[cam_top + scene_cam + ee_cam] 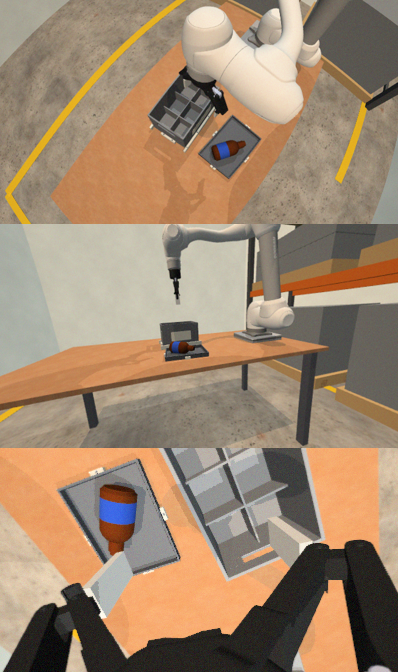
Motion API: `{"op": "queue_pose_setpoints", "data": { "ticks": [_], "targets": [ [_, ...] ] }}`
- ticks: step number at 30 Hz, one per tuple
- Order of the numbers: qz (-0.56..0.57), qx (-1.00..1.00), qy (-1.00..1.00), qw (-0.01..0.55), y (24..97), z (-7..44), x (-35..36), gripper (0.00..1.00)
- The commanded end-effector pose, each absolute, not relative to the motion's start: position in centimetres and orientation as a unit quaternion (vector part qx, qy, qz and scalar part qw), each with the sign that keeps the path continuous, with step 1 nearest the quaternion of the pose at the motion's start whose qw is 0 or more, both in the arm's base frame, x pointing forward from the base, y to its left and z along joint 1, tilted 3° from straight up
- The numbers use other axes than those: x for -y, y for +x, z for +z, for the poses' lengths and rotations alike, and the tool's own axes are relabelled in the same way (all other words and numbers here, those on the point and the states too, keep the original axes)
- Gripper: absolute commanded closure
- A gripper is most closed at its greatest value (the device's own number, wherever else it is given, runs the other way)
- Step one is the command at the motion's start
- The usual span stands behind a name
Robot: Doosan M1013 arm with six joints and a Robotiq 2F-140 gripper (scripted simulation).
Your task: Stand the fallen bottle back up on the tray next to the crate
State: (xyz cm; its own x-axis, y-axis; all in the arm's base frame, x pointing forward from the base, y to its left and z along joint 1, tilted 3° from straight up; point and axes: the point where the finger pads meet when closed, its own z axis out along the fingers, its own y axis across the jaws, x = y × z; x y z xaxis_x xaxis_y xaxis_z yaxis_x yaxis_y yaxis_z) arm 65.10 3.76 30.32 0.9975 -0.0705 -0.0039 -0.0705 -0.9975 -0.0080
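A brown bottle (226,150) (179,347) (117,510) with a blue label lies on its side in the shallow grey tray (235,128) (185,355) (150,543). Its neck points towards the tray's far right corner in the overhead view. The grey crate (170,134) (178,325) (292,493), with several empty compartments, stands right beside the tray. My gripper (177,298) (196,548) is open and empty. It points down and hangs high above the crate's edge on the tray side. In the overhead view the arm hides most of it.
Crate and tray stand mid-way along the orange table (122,170) (91,367). The arm's base (252,36) (257,336) is bolted at the table's far end. Shelving with boxes (335,269) stands behind. A yellow line (76,94) marks the floor.
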Motion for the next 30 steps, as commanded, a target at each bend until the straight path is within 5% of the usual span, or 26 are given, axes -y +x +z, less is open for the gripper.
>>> {"op": "queue_pose_setpoints", "data": {
  "ticks": [1,16,27,28,30],
  "targets": [
    [-0.006,-0.090,-0.996,0.007,65.0,28.2,-8.5,0.00],
    [-0.009,-0.239,-0.971,0.024,62.1,21.8,-22.4,0.00],
    [-0.009,-0.263,-0.964,0.026,61.2,20.8,-24.6,0.00],
    [-0.009,-0.263,-0.964,0.026,61.2,20.8,-24.6,0.90],
    [-0.009,-0.263,-0.964,0.026,61.2,20.8,-24.6,0.90]
  ]
}}
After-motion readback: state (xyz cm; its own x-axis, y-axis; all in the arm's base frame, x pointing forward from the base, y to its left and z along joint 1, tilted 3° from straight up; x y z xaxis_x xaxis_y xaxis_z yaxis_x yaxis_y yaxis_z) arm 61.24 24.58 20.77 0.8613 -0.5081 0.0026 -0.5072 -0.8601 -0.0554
